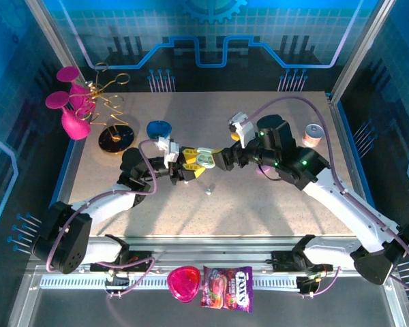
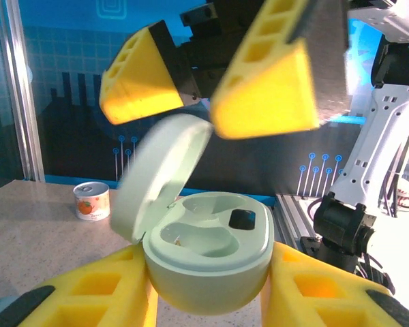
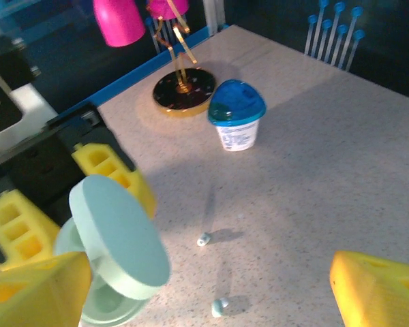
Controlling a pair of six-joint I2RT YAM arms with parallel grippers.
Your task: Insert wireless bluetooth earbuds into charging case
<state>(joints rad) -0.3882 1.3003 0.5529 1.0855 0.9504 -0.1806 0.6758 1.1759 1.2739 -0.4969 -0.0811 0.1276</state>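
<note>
A mint-green charging case [image 2: 208, 255] with its lid [image 2: 160, 174] hinged open is clamped between my left gripper's [image 2: 208, 289] yellow fingers; both wells look empty. In the top view the case [image 1: 204, 159] hangs above the table's middle, left gripper [image 1: 189, 166] on its left, right gripper [image 1: 221, 161] on its right. My right gripper [image 3: 208, 283] is open, its fingers [image 2: 266, 82] just above the lid's edge. Two small pale earbuds [image 3: 204, 239] [image 3: 219, 307] lie on the table below; one earbud [image 1: 208, 191] appears from above.
A blue-lidded cup [image 1: 159, 128] and a gold wire stand on a dark disc [image 1: 116, 137] with pink cones stand at the back left. An orange-printed can [image 1: 314, 134] sits at the back right. A pink case [image 1: 184, 283] and a candy bag [image 1: 228, 288] lie by the front rail.
</note>
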